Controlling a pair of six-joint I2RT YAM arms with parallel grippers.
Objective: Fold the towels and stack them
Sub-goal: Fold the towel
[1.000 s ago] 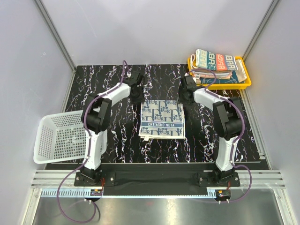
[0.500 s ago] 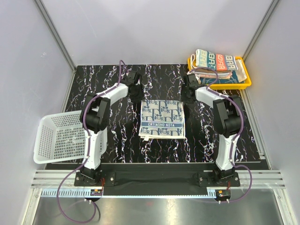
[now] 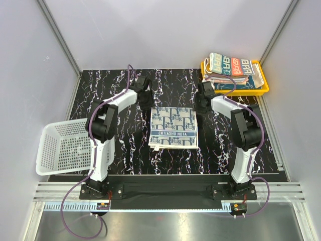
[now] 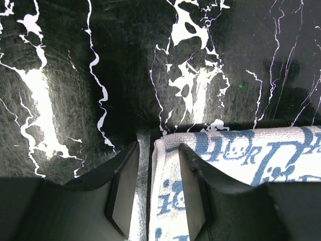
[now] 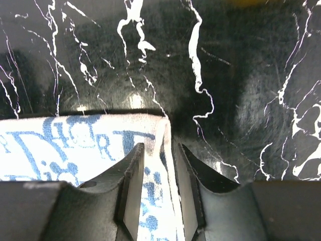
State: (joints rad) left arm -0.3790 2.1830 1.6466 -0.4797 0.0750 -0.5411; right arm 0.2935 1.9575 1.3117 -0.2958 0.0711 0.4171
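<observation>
Navy white-patterned towel [image 3: 173, 128] flat on black marbled table [image 3: 210, 150]; left gripper [image 4: 158, 150] jaws open astride far-left corner, right gripper [image 5: 159, 148] same at far-right (gap narrower), cloth unpinched.

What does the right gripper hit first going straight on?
Probably the navy-and-white patterned towel, at the corner edge the right gripper straddles; the black marbled tabletop lies just beneath. Depth unclear.

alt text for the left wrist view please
Two dark fingers, spread open, straddle the side edge of a white cloth towel with navy lettering, near its corner. It lies flat on a black tabletop veined with white.
</observation>
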